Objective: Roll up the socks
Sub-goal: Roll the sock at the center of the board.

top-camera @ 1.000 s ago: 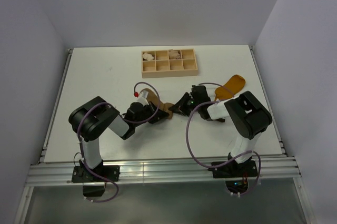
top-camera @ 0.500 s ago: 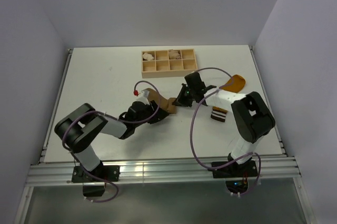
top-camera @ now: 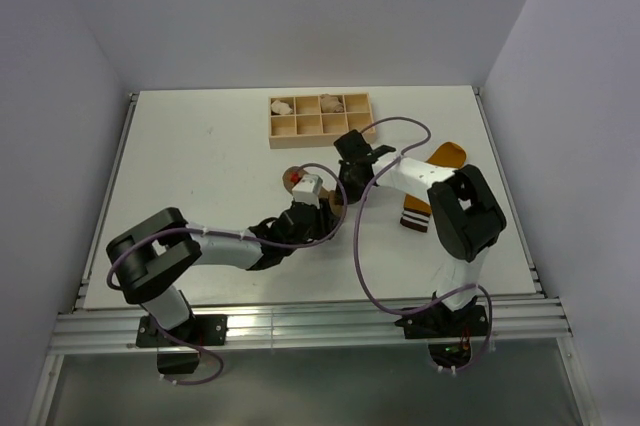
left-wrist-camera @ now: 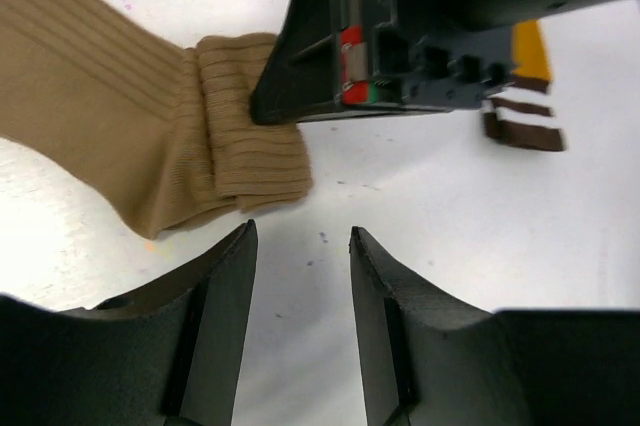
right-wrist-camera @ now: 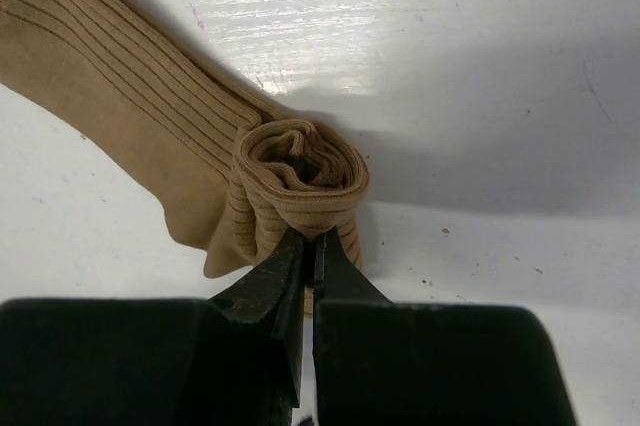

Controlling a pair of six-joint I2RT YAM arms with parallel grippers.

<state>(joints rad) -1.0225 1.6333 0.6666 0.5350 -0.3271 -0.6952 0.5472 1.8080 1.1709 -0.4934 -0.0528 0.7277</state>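
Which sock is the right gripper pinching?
The tan ribbed sock, pinched at its rolled cuff by the right gripper; the mustard striped-cuff sock lies apart, untouched.

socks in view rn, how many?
4. A tan ribbed fabric sock lies mid-scene, its rolled cuff at the tips of the shut right pincer. A mustard-orange fabric sock with a brown-and-white striped cuff lies further right. Two others sit balled up in the wooden box.

Built of white links and black joints, left arm (top-camera: pixel 225 241) and right arm (top-camera: pixel 415 178) alike. Looped with purple cable (top-camera: pixel 357 266) running back from each wrist. Tipped with matte black, wedge-shaped fingers (left-wrist-camera: pixel 225 316). Marked with a red-and-white block (top-camera: pixel 303 182) behind the left fingers, red and green spots (left-wrist-camera: pixel 358 66) on the right's black housing.
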